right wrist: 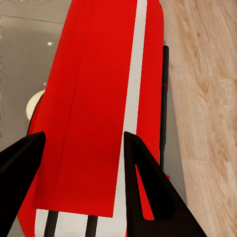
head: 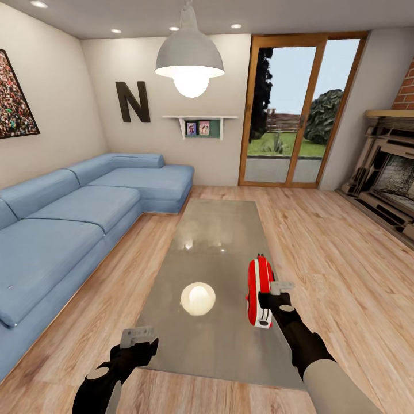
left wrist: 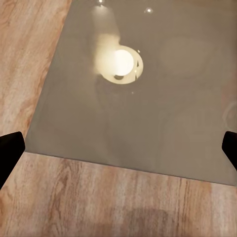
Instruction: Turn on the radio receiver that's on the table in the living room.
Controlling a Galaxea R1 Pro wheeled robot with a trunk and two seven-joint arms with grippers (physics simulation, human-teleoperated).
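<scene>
A big dark letter "N" (head: 132, 102) on the far wall (head: 167, 75), no other legible text.

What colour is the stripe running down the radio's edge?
White, running lengthwise down the bright-red radio receiver; the right wrist view shows it best.

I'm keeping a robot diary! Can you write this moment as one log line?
right end effector: at radio receiver, fingers astride it | radio: near table right edge | left end effector: open, above table near edge | switch-on: unconfirmed
</scene>
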